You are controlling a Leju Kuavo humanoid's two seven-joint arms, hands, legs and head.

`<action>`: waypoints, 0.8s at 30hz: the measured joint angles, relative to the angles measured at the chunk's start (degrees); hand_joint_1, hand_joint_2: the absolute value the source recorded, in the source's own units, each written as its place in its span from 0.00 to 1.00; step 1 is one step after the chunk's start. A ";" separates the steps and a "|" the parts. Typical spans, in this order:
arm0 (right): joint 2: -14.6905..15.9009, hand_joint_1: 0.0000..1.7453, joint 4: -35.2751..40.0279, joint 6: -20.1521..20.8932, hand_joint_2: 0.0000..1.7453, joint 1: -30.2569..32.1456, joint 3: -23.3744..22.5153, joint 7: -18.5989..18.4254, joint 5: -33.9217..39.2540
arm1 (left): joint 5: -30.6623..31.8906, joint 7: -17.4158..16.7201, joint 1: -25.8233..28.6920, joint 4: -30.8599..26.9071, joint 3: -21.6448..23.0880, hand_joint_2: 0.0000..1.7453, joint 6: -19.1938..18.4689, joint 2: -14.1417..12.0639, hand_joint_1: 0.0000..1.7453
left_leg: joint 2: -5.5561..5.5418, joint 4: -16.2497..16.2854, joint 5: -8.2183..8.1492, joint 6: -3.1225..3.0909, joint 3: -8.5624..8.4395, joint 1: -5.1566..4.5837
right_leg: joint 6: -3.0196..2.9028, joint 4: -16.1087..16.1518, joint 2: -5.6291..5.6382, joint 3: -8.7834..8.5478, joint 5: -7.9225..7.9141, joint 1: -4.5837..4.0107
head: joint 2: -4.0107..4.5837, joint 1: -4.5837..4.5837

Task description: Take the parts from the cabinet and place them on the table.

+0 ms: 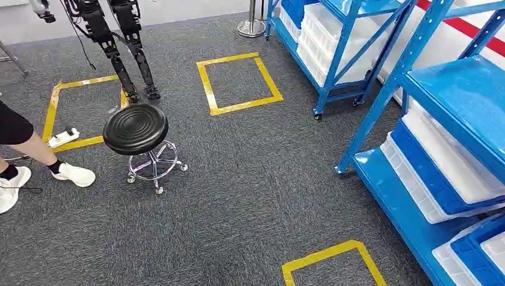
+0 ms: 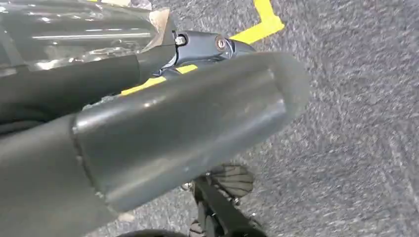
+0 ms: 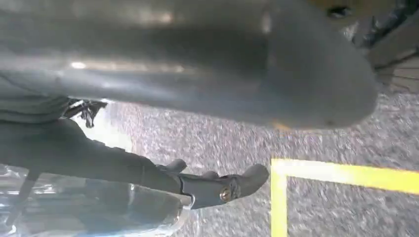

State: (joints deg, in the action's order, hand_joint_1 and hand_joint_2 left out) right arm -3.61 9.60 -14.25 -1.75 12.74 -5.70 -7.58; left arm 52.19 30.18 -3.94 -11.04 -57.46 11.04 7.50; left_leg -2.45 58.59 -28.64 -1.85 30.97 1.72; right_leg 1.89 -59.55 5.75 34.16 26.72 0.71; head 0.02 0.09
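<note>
Left hand [image 2: 163, 133] open and empty | right hand [image 3: 188, 64] likewise

Left hand [image 2: 163, 128]: thick smooth grey thumb; darker fingers [image 2: 212, 45] with brass-coloured screw. Right hand [image 3: 197, 69]: same grey, screw-fitted fingers [image 3: 222, 187].

Head view counts: 2 blue racks, 1 at 1 o'clock [image 1: 333, 53], 1 at 3 o'clock [image 1: 440, 137]. Yellow tape squares on carpet: 3, at 10 o'clock [image 1: 55, 107], 12 o'clock [image 1: 208, 89], 6 o'clock [image 1: 324, 255]. 1 black round stool [image 1: 136, 128] w/ chrome base, approx 9 o'clock. 1 person at far 9 o'clock, 2 white shoes: [image 1: 74, 174] and [image 1: 12, 187]. 1 other robot, legs only [image 1: 119, 42], at 11 o'clock. 1 chrome post base [image 1: 251, 27] at 12. White bins w/ blue trim on racks: several, exact no. can't tell. 1 white power strip [image 1: 62, 137] by the 10 o'clock square.
</note>
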 joint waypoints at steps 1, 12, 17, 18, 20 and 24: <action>-0.02 0.00 0.00 0.00 0.00 -0.08 0.02 0.00 0.02 | 0.02 0.04 0.07 0.00 -0.02 0.00 0.00 -0.02 0.00 | 0.73 -0.17 -0.03 -0.53 -0.10 -0.06 | -0.30 -2.57 -3.01 1.56 1.45 -0.21 | 0.00 0.34; -0.28 0.00 0.02 -0.11 0.00 -0.47 0.00 0.13 0.74 | 0.79 0.18 0.08 -0.04 0.00 0.00 -0.55 -0.13 0.00 | 8.70 -0.02 -1.22 1.35 -1.08 -0.94 | 0.38 0.53 -9.70 -1.27 0.77 0.40 | -0.02 0.35; -0.20 0.00 0.00 -0.15 0.00 -0.19 -0.02 0.13 0.94 | 0.81 0.20 -0.28 -0.07 0.02 0.00 -0.72 0.00 0.00 | 4.19 5.28 -5.52 2.27 0.54 0.10 | -1.80 0.87 -6.64 -1.34 0.49 0.68 | 0.00 -0.13; -0.22 0.00 0.00 -0.15 0.00 -0.19 -0.02 0.13 1.01 | 0.81 0.18 -0.11 -0.04 0.02 0.00 -0.83 0.04 0.00 | 3.01 10.70 -8.35 2.14 3.12 0.07 | -2.26 0.87 -5.91 -1.28 0.48 0.41 | -0.02 -0.17; -0.37 0.00 0.00 -0.15 0.00 -0.16 -0.02 0.15 0.98 | 0.79 0.13 0.16 -0.04 0.00 0.00 -0.81 0.04 0.00 | 2.49 17.55 -10.43 1.91 6.72 0.03 | -2.51 0.85 -4.23 -1.28 0.46 -0.18 | -0.02 -0.20; -0.37 0.00 0.00 -0.15 0.00 -0.07 -0.02 0.18 0.85 | 0.74 0.02 0.14 -0.07 0.00 0.00 -0.79 0.04 0.00 | 0.68 5.43 -1.48 0.57 1.83 -0.12 | -2.49 0.79 -0.84 -1.97 0.46 -0.59 | 0.00 -0.19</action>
State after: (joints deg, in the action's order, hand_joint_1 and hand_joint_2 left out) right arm -3.98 9.60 -14.40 -1.82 12.72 -5.53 -6.73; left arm 52.94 30.21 -3.81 -11.10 -57.46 10.25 7.54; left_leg -1.77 64.02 -30.12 -1.28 32.81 1.60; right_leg -0.60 -58.76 4.91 32.19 27.18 0.11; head 0.02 -0.11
